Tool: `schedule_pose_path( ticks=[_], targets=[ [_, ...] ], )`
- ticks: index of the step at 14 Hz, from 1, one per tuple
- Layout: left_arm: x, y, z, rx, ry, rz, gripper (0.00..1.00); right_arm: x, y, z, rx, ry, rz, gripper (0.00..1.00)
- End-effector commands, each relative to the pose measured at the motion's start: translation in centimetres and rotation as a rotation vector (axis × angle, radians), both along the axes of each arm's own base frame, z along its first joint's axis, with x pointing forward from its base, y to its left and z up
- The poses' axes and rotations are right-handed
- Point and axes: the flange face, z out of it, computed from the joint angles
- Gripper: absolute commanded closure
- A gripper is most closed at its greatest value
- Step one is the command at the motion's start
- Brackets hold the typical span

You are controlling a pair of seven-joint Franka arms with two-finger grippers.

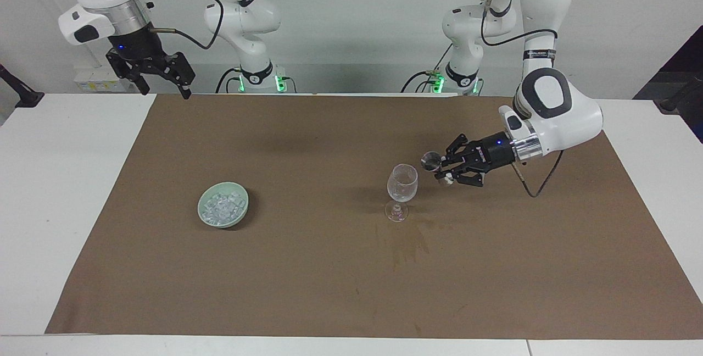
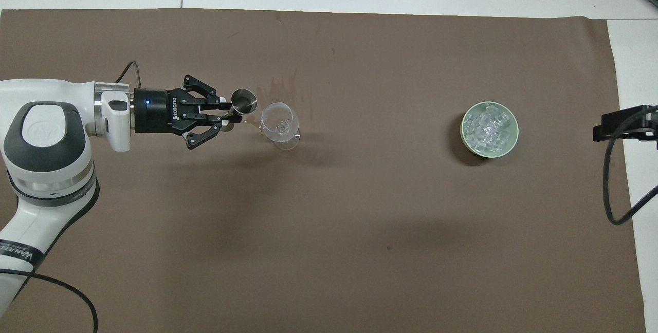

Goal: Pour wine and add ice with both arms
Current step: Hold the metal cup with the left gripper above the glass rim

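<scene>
Your left gripper [image 1: 442, 172] is up in the air just beside the rim of the wine glass [image 1: 402, 191], on the side toward the left arm's end of the table. It's clamped tight on a small metal cup [image 1: 430, 161], a double-ended measuring kind by the look of it, and the cup is held tilted with the open mouth facing mostly up. In the overhead view the cup [image 2: 243, 101] sits right off the fingertips of that gripper [image 2: 229, 116], with the glass [image 2: 279, 125] just past it. Cup and glass look close, but you can't tell if they actually touch.

The glass stands upright on the brown mat [image 1: 329, 268]. I can't make out how much liquid is in it. There's a darker stain on the mat near its foot.

The ice [image 1: 222, 206] is nowhere near your left gripper: it's heaped in a pale green bowl [image 1: 241, 216] well apart from the glass, toward the right arm's end of the table. From above, the cubes [image 2: 488, 127] fill most of the bowl [image 2: 464, 135].

Your right gripper [image 1: 159, 78] hangs high near the middle of the mat's edge at the right arm's end, fingers spread wide, holding nothing. That arm just waits.
</scene>
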Motion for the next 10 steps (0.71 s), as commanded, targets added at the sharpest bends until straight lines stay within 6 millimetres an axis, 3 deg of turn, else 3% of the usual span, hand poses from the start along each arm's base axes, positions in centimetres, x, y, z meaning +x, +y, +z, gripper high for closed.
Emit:
schedule_pose_path(
  ticks=[1,6,10],
  targets=[
    [-0.7,0.2,0.8,0.046,0.009,0.033,1.00,-0.3,-0.1,0.2,0.023,-0.011,-0.002,0.00],
    [-1.1,-1.4,1.7,0.089,0.011,0.032,1.00,-0.3,-0.1,0.2,0.024,-0.011,-0.002,0.00],
    [-1.1,-1.5,1.8,0.132,-0.002,0.004,1.00,-0.3,-0.1,0.2,0.023,-0.011,-0.002,0.00]
  ],
)
